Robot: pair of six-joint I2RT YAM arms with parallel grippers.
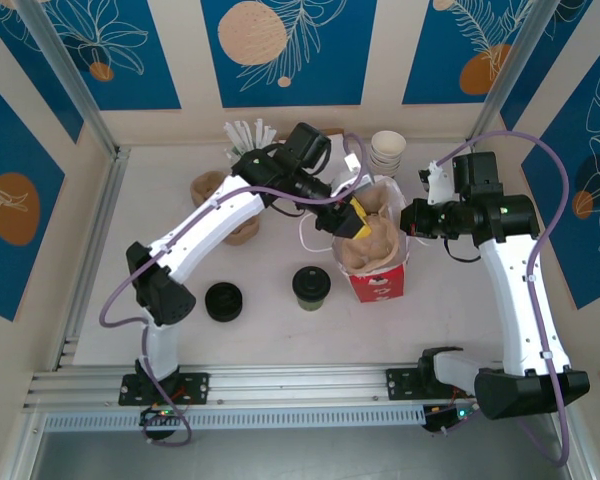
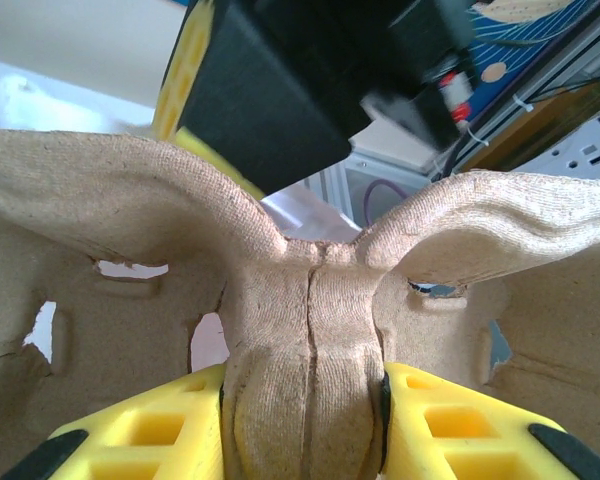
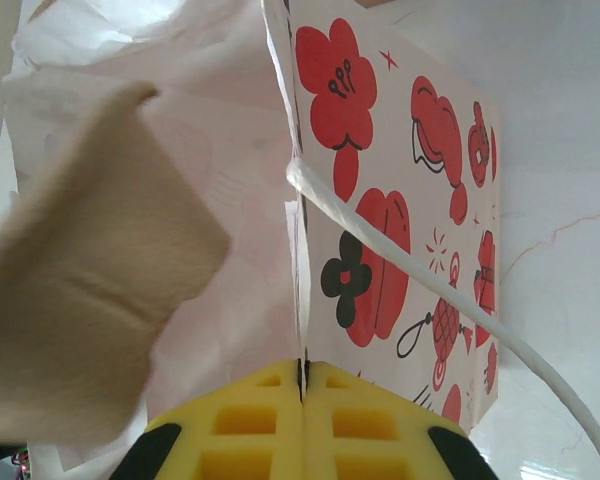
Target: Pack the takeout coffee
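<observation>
- Left claw [image 2: 302, 420] clenched on centre ridge of pulp carrier [image 2: 310, 300]; carrier sits in mouth of red-and-white bag [image 1: 380, 280].
- Right claw [image 3: 302, 400] pinched shut on bag's wall edge.
- Takeout coffee [image 1: 311, 284] stands on tabletop [image 1: 260, 335], near bag, on its left side, not packed yet.
- Risk: carrier corner catches on bag rim. If you push harder, paper can tear at right pinch, or bag can tip.
- Risk: left arm sweeps low and knocks coffee over.

Rough matt pulp tray [image 2: 310, 300], smooth paper bag [image 3: 380, 200] & glossy tabletop [image 3: 565, 150].
</observation>
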